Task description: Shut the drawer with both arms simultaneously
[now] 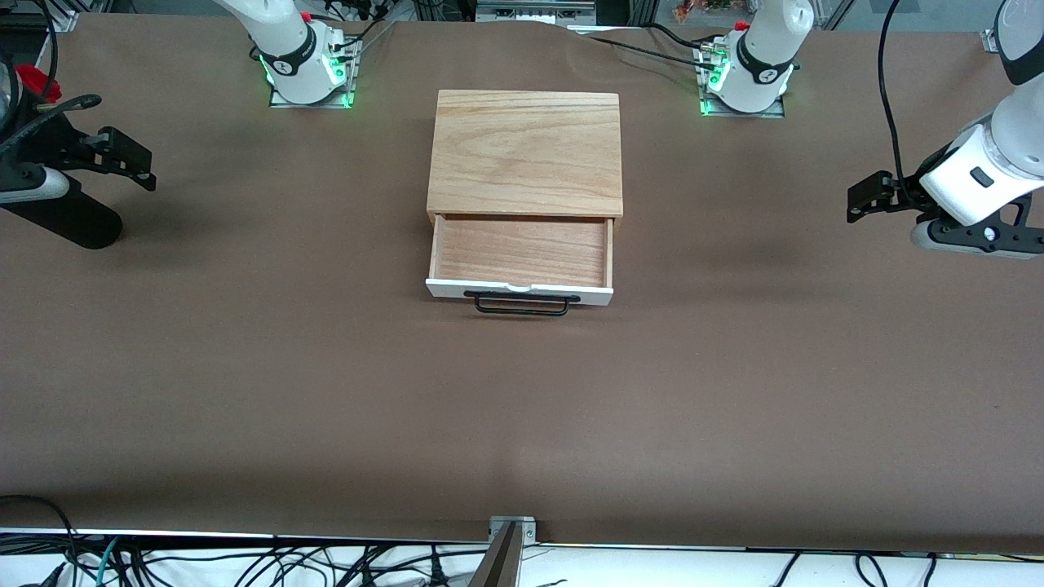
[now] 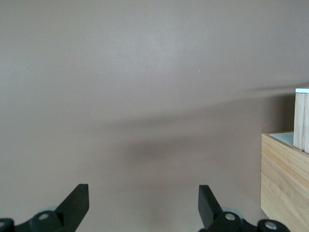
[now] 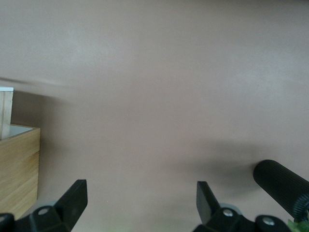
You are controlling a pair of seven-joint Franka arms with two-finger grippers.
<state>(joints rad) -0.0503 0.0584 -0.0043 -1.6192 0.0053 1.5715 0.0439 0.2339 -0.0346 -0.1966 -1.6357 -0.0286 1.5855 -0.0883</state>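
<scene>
The drawer (image 1: 522, 251) stands pulled out of its wooden casing (image 1: 526, 151) at the table's middle, empty, its white front panel (image 1: 519, 288) and black bar handle (image 1: 522, 305) toward the front camera. My left gripper (image 1: 858, 202) hangs open over bare table toward the left arm's end, well apart from the drawer. My right gripper (image 1: 134, 163) hangs open over the right arm's end, equally far off. In the left wrist view the open gripper (image 2: 143, 200) holds nothing; the drawer's side (image 2: 301, 121) and casing (image 2: 287, 179) show at the edge. The right gripper (image 3: 141, 198) is empty too, with the drawer (image 3: 6, 111) and casing (image 3: 19, 169) at the edge.
A brown cloth covers the table (image 1: 522, 424). A black ribbed cylinder (image 1: 69, 216) is fixed to the right arm's wrist, also seen as the black cylinder (image 3: 282, 181) in the right wrist view. The arm bases (image 1: 306, 69) (image 1: 746, 77) stand farther from the front camera than the casing.
</scene>
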